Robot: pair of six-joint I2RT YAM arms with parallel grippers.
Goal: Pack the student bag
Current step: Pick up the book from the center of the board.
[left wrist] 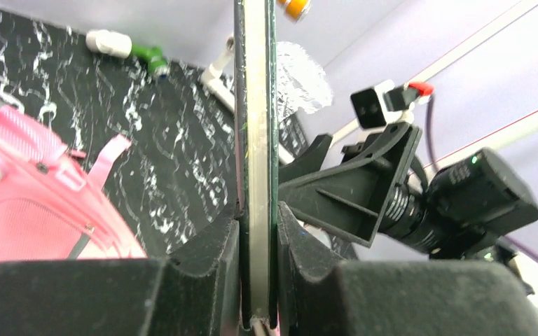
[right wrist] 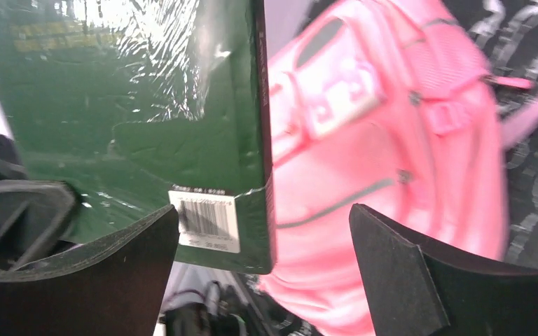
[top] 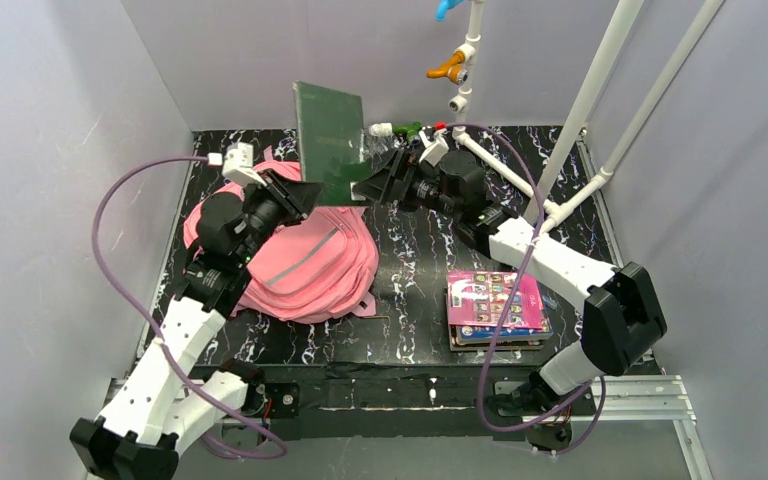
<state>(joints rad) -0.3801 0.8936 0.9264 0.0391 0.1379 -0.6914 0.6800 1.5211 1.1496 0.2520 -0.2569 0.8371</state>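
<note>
The student bag [top: 305, 262] is a bright pink backpack lying flat on the black marbled table, left of centre; it also shows in the wrist views [left wrist: 14, 196] [right wrist: 392, 140]. Above its far edge a dark green, plastic-wrapped book [top: 328, 135] stands upright. My left gripper [top: 305, 197] is shut on the book's lower edge, and the left wrist view shows the book's page edge [left wrist: 256, 126] pinched between the pads [left wrist: 257, 234]. My right gripper [top: 372, 186] stands open beside the book. The barcoded corner of the book [right wrist: 210, 224] lies between its spread fingers [right wrist: 266, 269], apart from the right finger.
A stack of books with a pink picture cover [top: 495, 303] lies at the right front of the table. White pipes [top: 585, 110] slant up at the back right, with an orange fitting [top: 450, 68] and a green-and-white one [top: 400, 128]. Grey walls enclose the table.
</note>
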